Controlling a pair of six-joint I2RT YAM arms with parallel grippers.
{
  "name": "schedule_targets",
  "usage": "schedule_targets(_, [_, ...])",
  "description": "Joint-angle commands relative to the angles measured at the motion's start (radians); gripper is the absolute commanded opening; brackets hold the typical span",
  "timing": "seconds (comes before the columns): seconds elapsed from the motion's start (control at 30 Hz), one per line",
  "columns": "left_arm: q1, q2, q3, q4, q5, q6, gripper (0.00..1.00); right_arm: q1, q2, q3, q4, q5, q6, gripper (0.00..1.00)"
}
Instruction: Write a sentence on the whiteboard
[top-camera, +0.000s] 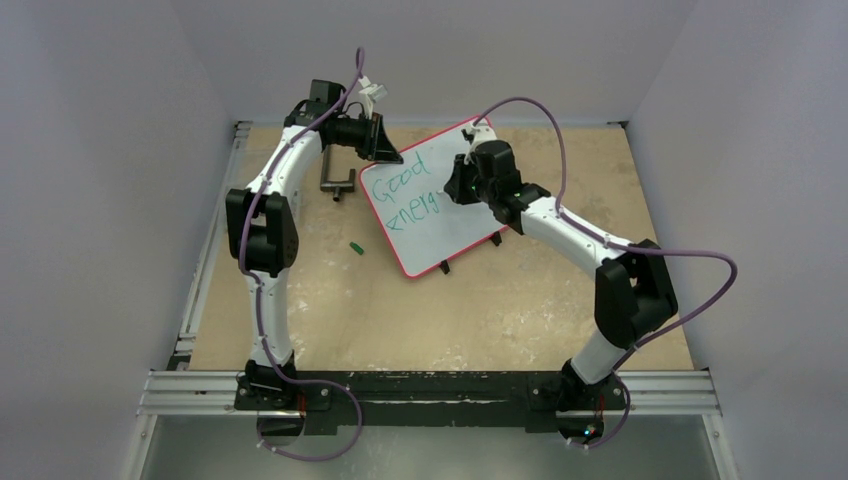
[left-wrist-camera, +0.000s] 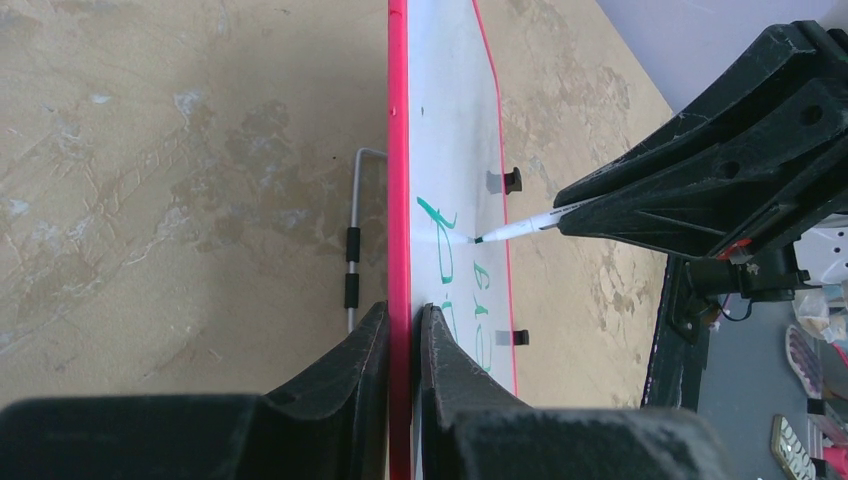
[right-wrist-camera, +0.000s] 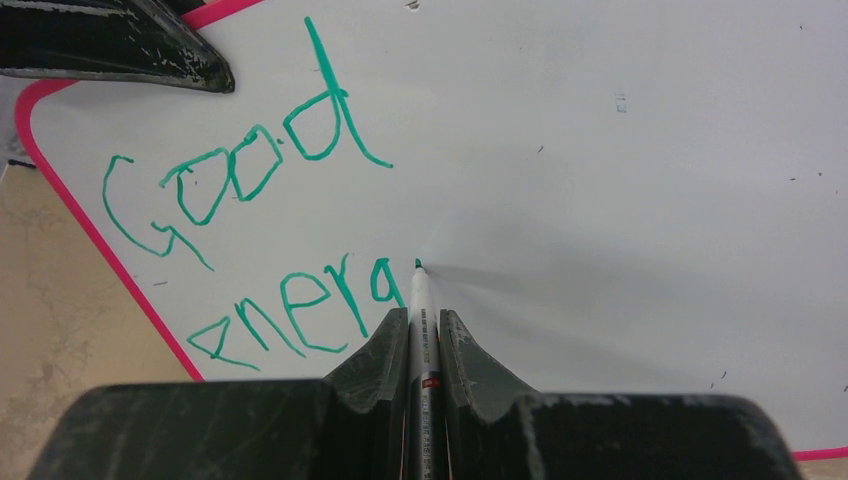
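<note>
The whiteboard (top-camera: 440, 215), white with a red frame, lies tilted at the back middle of the table. Green writing (top-camera: 400, 195) on it reads "Good" above "energ" (right-wrist-camera: 300, 310). My left gripper (top-camera: 385, 150) is shut on the board's far left edge (left-wrist-camera: 399, 200), its jaws either side of the red frame (left-wrist-camera: 403, 320). My right gripper (top-camera: 462, 185) is shut on a white marker (right-wrist-camera: 420, 320) with a green tip (right-wrist-camera: 418, 265) that touches the board just right of the "g". The marker also shows in the left wrist view (left-wrist-camera: 515, 228).
A green marker cap (top-camera: 355, 246) lies on the tan table left of the board. A metal bracket (top-camera: 338, 182) sits just left of the board's left edge, also in the left wrist view (left-wrist-camera: 352, 260). Black clip feet (top-camera: 446, 266) stick out at the board's near edge.
</note>
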Motion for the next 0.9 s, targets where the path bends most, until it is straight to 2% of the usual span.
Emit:
schedule_targets(0.0, [-0.008, -0.065, -0.001, 0.024, 0.024, 0.064, 0.0, -0.002, -0.018, -0.036, 0.032, 0.022, -0.002, 0.0])
schedule_targets(0.43, [-0.008, -0.064, -0.002, 0.025, 0.025, 0.065, 0.0, -0.002, -0.06, -0.084, 0.009, 0.065, -0.003, 0.0])
schedule_targets(0.87, [-0.008, -0.066, -0.003, 0.024, 0.026, 0.065, 0.0, -0.018, 0.029, 0.088, -0.023, 0.091, -0.013, 0.0])
